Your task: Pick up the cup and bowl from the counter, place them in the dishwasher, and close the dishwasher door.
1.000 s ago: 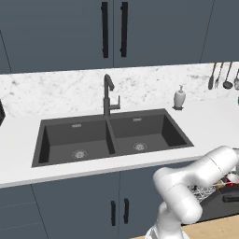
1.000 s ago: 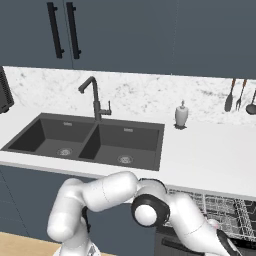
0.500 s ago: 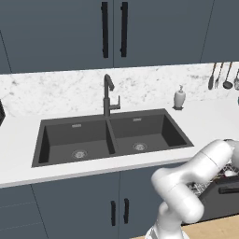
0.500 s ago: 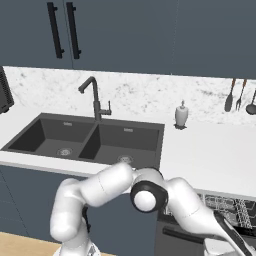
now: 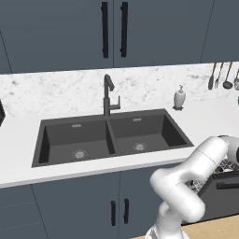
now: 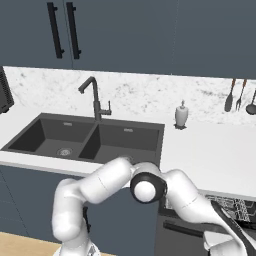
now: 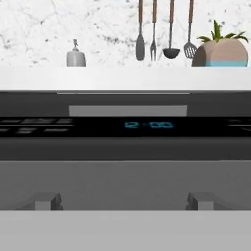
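Under counter, right of sink: dishwasher, wire rack showing, door close before hand camera, black strip with lit blue clock facing lens. Arm reaches low toward it; gripper off frame, jaws apart, nothing held. Against backsplash: soap dispenser, hanging utensils, potted plant. Cup, bowl: whereabouts cannot tell.

the arm has risen slightly, and the dishwasher door stands more upright.
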